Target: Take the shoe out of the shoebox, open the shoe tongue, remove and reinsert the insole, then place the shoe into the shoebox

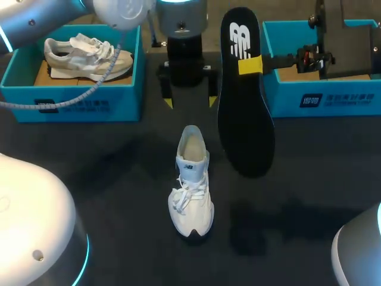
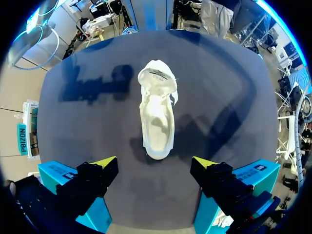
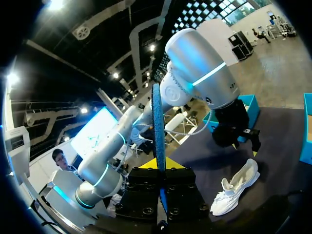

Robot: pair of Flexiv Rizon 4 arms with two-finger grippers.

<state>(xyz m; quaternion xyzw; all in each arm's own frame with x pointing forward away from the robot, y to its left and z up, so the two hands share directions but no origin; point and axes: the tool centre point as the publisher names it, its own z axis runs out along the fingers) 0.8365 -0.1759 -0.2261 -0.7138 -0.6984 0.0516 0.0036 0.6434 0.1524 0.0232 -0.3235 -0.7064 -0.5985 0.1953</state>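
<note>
The white shoe [image 1: 190, 185] lies on the dark table, heel toward the back, its opening showing. My left gripper [image 1: 189, 102] hangs open above the table just behind the heel; in its own view the shoe [image 2: 157, 114] lies ahead of the spread fingers of the left gripper [image 2: 155, 163]. My right gripper [image 1: 250, 64] is shut on the black insole [image 1: 245, 119], held in the air to the right of the shoe, its printed face toward the head camera. In the right wrist view the insole [image 3: 158, 122] stands edge-on between the fingers of the right gripper [image 3: 160, 165], with the shoe [image 3: 236, 190] below.
A blue shoebox [image 1: 83, 98] at the back left holds a grey and white shoe [image 1: 89, 56]. Another blue shoebox [image 1: 321, 95] stands at the back right under my right arm. The boxes [image 2: 95, 214] [image 2: 253, 173] flank the left gripper.
</note>
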